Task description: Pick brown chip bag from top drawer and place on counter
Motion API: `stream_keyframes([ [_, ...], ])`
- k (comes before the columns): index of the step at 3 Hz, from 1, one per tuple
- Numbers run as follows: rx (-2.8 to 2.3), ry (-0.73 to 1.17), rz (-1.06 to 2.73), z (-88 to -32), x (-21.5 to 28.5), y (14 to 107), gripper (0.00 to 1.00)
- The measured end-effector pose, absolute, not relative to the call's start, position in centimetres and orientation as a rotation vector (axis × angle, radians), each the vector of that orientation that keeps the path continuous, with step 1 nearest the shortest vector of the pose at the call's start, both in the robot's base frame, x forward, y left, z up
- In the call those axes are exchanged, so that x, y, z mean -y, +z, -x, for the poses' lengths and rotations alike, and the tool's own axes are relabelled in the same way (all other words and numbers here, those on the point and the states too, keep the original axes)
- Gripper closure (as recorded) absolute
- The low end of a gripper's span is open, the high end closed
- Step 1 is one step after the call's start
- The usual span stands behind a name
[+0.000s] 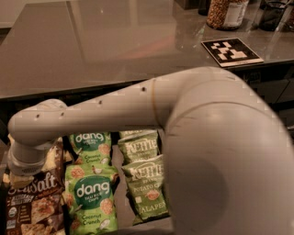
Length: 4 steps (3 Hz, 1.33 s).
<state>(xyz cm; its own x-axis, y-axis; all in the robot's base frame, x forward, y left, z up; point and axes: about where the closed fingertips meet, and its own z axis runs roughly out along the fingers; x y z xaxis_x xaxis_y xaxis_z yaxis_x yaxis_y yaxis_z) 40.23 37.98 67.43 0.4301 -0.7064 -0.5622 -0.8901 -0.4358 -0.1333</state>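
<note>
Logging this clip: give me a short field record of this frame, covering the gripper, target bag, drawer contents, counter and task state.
gripper: gripper at lower left, lowered into the top drawer, directly over the brown chip bag
target bag: lies in the drawer's left section, upper part covered by the gripper
other contents: two green dang bags in the middle, two olive Kettle bags right of them
counter: counter behind the drawer, with a marker tag and a jar at far right
task state: bag not yet on the counter

Dim warm light, counter point(92, 50) glare, hand point(24, 169) lower-left
</note>
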Motion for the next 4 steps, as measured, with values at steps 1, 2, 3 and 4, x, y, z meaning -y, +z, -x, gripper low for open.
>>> stream_keyframes([
  [1, -1.288, 0.578, 2.174, -41.2, -34.2, 73.4, 1.00],
  [2, -1.245, 0.522, 2.122, -41.9, -30.5, 78.8, 1.00],
  [3, -1.204, 0.491, 2.089, -42.6, -27.7, 84.0, 1.00],
  [4, -1.159, 0.497, 2.075, -43.0, -26.4, 87.7, 1.00],
])
